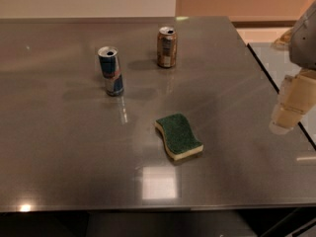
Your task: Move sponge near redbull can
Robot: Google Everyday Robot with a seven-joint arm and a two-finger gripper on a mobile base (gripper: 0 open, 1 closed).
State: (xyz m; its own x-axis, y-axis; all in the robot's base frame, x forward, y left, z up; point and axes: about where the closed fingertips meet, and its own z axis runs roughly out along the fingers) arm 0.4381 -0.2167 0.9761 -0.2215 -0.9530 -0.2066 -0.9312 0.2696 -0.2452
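The sponge (178, 136) lies flat on the steel table (59, 147), green scouring side up over pale yellow foam, a little right of the middle. The redbull can (111, 71), slim, blue and silver, stands upright to the sponge's far left. My gripper (290, 105) hangs at the right edge of the view, over the table's right edge, well to the right of the sponge and touching nothing.
A shorter brown-gold can (167, 47) stands upright at the back, right of the redbull can. A second grey surface (276, 58) adjoins the table on the right across a dark gap. The table's front edge runs along the bottom of the view.
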